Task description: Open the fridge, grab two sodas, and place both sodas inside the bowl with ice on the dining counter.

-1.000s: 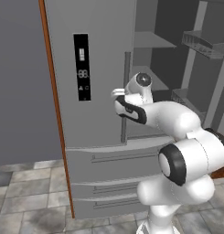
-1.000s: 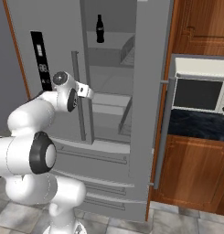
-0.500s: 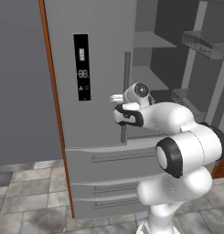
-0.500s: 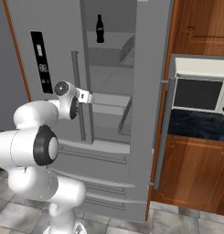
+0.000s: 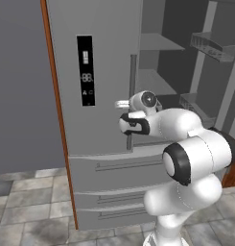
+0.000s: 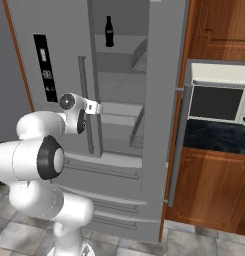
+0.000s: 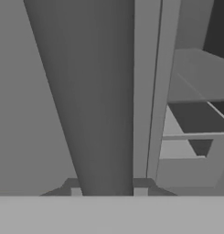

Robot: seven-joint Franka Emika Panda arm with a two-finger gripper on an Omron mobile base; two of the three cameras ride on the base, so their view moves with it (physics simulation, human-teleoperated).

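Pincer point(image 7: 106, 185) was clamped on the vertical bar handle point(image 5: 133, 96) of the fridge point(image 5: 104, 57) left door, tips either side of the bar in hand view. Right door stood open, shelves showing. Black soda bottle point(image 6: 109, 31) upright on an upper shelf point(image 6: 125, 40), well above the pincer.

You see a grey fridge point(image 5: 99, 72) with a black display strip point(image 5: 86, 70) carrying pale marks, and grey drawers point(image 5: 114, 168) below. Its inner shelves point(image 6: 119, 80) are lighter grey. A black soda bottle point(image 6: 109, 31) stands out against them. The arm point(image 5: 186, 144) is white with dark joints. Beside the fridge you have brown wood cabinets point(image 6: 219, 185), a cream-white microwave point(image 6: 219, 100) and a black marbled counter point(image 6: 216, 137). The floor point(image 5: 28, 211) is mottled grey tile.
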